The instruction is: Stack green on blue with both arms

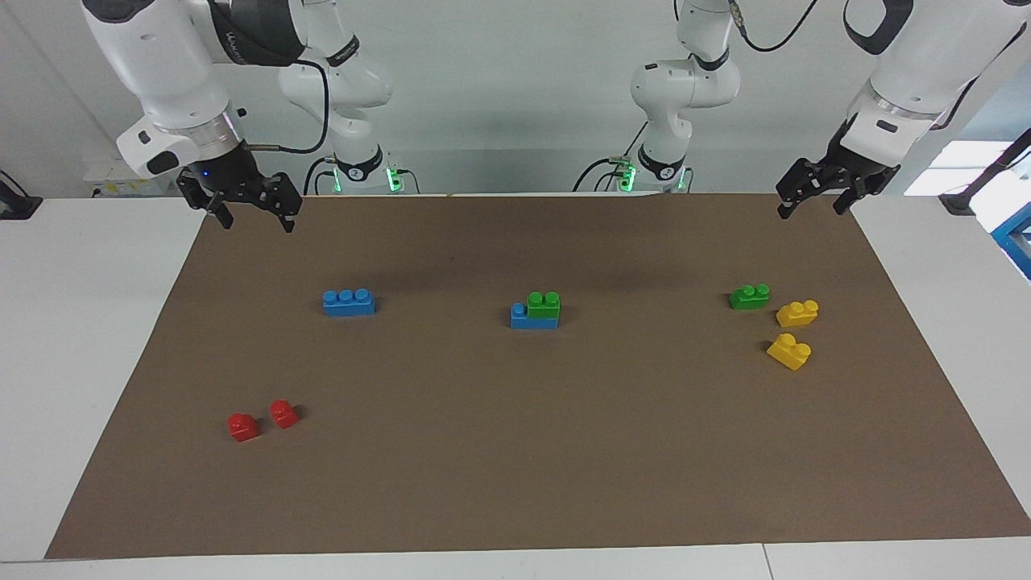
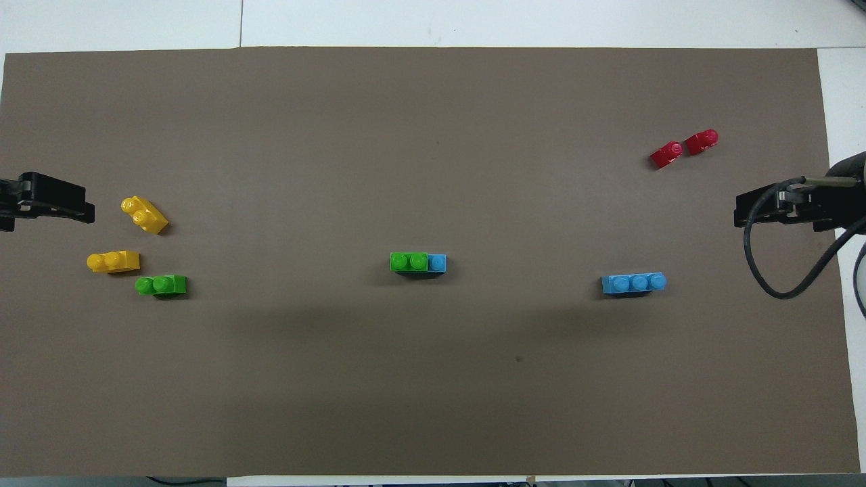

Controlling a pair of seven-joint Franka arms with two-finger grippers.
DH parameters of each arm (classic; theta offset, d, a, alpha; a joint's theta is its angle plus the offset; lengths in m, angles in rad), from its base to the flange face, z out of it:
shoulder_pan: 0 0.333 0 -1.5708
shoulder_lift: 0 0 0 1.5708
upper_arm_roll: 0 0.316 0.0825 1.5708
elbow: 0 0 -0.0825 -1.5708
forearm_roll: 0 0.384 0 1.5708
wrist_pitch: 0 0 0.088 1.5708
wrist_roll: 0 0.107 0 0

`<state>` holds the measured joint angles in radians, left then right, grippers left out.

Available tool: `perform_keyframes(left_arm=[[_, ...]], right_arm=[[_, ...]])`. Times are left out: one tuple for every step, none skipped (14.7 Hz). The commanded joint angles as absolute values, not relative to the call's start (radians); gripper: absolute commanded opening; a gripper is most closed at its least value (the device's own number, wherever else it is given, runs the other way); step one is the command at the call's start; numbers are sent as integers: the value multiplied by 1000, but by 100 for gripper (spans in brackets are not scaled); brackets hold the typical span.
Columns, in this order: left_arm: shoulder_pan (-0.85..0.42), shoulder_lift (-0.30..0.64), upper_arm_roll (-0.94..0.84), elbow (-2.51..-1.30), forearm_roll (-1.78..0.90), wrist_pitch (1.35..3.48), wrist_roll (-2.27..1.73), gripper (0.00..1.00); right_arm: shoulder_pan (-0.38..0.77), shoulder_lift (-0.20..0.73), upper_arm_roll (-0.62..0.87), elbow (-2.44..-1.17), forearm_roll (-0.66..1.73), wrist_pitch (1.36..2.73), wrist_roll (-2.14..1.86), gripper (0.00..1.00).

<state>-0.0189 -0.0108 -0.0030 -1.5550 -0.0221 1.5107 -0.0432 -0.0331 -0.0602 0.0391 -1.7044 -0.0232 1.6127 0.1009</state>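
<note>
Green brick (image 1: 544, 304) seated on blue brick (image 1: 523, 317) at mid-mat, covering two of the three studs, with one blue stud left bare at the right arm's end. Same stack from overhead: green (image 2: 408, 261) on top, bare blue stud (image 2: 438, 262) showing beside it.

Second blue brick (image 1: 348, 302), bare, lying flat toward the right arm's end of the brown mat (image 1: 515, 451), about as far from the robots as the stack and well apart from it. Second green brick (image 1: 749, 296) lying alone toward the left arm's end, just beside a yellow brick (image 1: 797, 312); another yellow brick (image 1: 789, 351) a little farther from the robots, turned at an angle. Two small red bricks (image 1: 243, 427) (image 1: 283, 414) side by side, nearly touching, farther from the robots than the spare blue brick and toward the right arm's end.

Right gripper (image 1: 252, 218) raised over the middle of the mat's side edge at its own end, jaws spread wide, holding nothing. Left gripper (image 1: 810, 206) raised over the matching spot at the other end, fingers likewise apart and empty. Both well clear of every brick. From overhead, only the black tips at the mat's side edges: left gripper (image 2: 51, 206), right gripper (image 2: 764, 211) with a looped black cable (image 2: 778, 284) hanging by it.
</note>
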Motion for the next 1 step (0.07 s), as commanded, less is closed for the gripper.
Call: perform_keyframes(left_arm=[[-15,8,2,-1522,-43,1491,-40,100]], right_arm=[[-48,-49,51,-1686,-41,1594,74,100]])
